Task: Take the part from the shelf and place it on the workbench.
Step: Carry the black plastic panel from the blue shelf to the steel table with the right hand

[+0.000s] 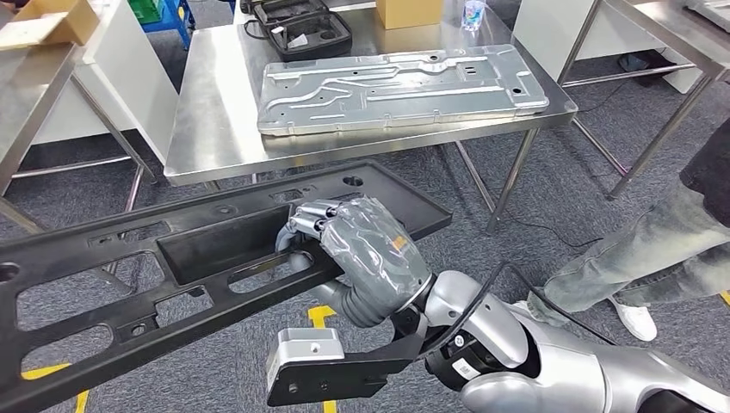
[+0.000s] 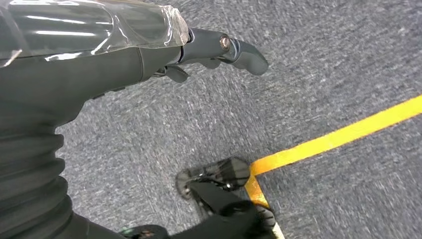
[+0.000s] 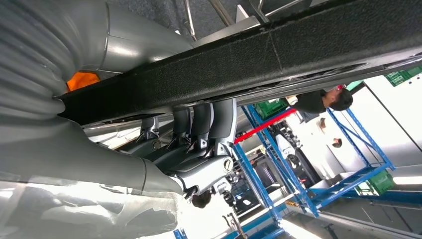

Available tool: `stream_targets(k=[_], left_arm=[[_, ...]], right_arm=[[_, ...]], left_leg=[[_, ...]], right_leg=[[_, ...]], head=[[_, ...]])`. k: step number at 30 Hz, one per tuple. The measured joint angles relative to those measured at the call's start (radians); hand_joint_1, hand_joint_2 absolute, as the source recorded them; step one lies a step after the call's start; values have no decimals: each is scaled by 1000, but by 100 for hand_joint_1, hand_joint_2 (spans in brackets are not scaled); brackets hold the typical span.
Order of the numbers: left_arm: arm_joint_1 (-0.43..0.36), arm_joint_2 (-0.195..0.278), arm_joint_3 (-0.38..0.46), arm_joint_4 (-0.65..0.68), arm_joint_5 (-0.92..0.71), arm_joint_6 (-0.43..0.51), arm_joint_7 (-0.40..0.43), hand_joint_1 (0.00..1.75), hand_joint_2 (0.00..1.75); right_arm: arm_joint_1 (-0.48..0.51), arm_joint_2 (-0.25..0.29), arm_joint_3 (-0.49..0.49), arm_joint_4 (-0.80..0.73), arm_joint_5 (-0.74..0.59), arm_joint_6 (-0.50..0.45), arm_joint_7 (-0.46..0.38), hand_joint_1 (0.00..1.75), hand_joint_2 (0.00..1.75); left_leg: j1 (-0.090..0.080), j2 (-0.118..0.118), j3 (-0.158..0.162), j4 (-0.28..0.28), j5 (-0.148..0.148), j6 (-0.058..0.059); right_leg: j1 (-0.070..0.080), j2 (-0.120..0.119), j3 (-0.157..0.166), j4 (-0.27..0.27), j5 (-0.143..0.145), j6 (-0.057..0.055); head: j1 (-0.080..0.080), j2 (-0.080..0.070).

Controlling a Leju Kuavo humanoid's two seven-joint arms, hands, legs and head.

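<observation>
A long black plastic part (image 1: 172, 258) with several cut-outs lies slanted across the head view, off the floor. My right hand (image 1: 361, 249) grips it near its right end, fingers hooked over the edge of a rectangular recess. From the right wrist view, those fingers (image 3: 199, 129) curl around the part's black edge (image 3: 249, 64). The steel workbench (image 1: 215, 129) stands just beyond the part, with a grey metal panel (image 1: 400, 86) lying on it. My left hand (image 2: 149, 55) hangs over the grey carpet, fingers apart, holding nothing.
A person in jeans (image 1: 654, 249) stands at the right, close to the workbench. A black case (image 1: 297, 26) and a cardboard box (image 1: 409, 10) sit at the bench's far side. Other steel tables (image 1: 26, 95) flank it. Yellow tape (image 2: 338, 134) marks the floor.
</observation>
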Motion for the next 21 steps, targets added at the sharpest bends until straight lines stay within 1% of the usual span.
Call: stream_targets(k=[1,2,3,4,5,6,7,8,9,11,12,13,15,16,17,18,19,20,21], left_arm=[[1,0,0,0,0,0,0,0,175],[2,0,0,0,0,0,0,0,175],[2,0,0,0,0,0,0,0,175],[2,0,0,0,0,0,0,0,175],[1,0,0,0,0,0,0,0,175],[0,0,0,0,0,0,0,0,175],[0,0,0,0,0,0,0,0,175],[0,0,0,0,0,0,0,0,175],[0,0,0,0,0,0,0,0,175],[2,0,0,0,0,0,0,0,175],[2,0,0,0,0,0,0,0,175],[1,0,0,0,0,0,0,0,175],[1,0,0,0,1,0,0,0,175],[2,0,0,0,1,0,1,0,175],[2,0,0,0,1,0,1,0,175],[3,0,0,0,0,0,1,0,175],[3,0,0,0,0,-1,1,0,175],[3,-1,0,0,0,-1,2,0,175],[2,-1,0,0,0,-1,2,0,175]], right_arm=[[1,0,1,0,1,0,0,175,175],[1,0,3,1,2,0,0,175,175],[1,0,4,1,2,1,0,175,175],[1,0,5,1,3,1,0,175,175],[1,0,5,1,3,1,0,175,175],[0,0,5,1,3,2,0,175,175],[-1,0,5,1,3,3,0,175,175],[-1,0,5,1,3,3,0,175,175],[-1,0,5,1,3,4,0,175,175],[-2,-1,4,1,3,6,0,175,175],[-2,-1,4,1,3,7,0,175,175],[-3,-1,4,1,3,7,0,175,175],[-1,-2,4,1,3,8,0,175,175],[1,-2,4,1,3,9,1,175,175],[3,-3,4,1,3,10,1,175,175],[4,-3,4,1,3,10,2,175,175],[4,-3,4,1,3,10,2,175,175],[4,-3,4,1,3,10,2,175,175],[4,-4,4,1,3,10,2,175,175]], left_leg=[[2,0,-25,50,-13,-3],[3,0,-33,62,-6,-4],[4,0,-20,30,19,-3],[5,1,12,-39,54,-1],[4,2,50,-121,83,5],[1,4,83,-189,103,11],[-2,5,104,-233,112,17],[-5,5,111,-251,111,23],[-7,4,113,-253,111,29],[-4,3,124,-259,112,42],[-2,2,131,-260,113,48],[-1,2,138,-260,112,54],[-3,1,143,-259,108,61],[-3,1,147,-259,104,62],[-4,0,152,-259,99,63],[-4,-2,160,-259,93,61],[-4,-4,170,-259,85,59],[-3,-5,179,-259,76,55],[-4,-6,188,-259,68,51]], right_leg=[[0,0,0,0,0,0],[0,0,0,0,-1,0],[0,1,1,0,-2,1],[0,1,3,0,-3,2],[1,1,6,0,-5,5],[2,1,8,-1,-7,9],[3,1,10,-2,-8,14],[4,0,11,0,-6,20],[4,1,12,3,-3,26],[3,1,8,22,-6,37],[2,2,-3,47,-21,40],[1,2,-26,93,-46,43],[0,2,-100,228,-102,47],[0,2,-136,283,-117,49],[0,2,-157,304,-113,49],[0,2,-156,283,-87,50],[0,2,-135,222,-45,50],[0,2,-103,143,2,48],[1,2,-75,75,24,45]], head=[[0,0],[0,0],[0,0],[-1,0],[-1,0],[0,0],[0,0],[0,0],[1,0],[1,0],[2,0],[3,0],[4,0],[4,0],[4,0],[5,0],[5,0],[5,0],[5,0]])
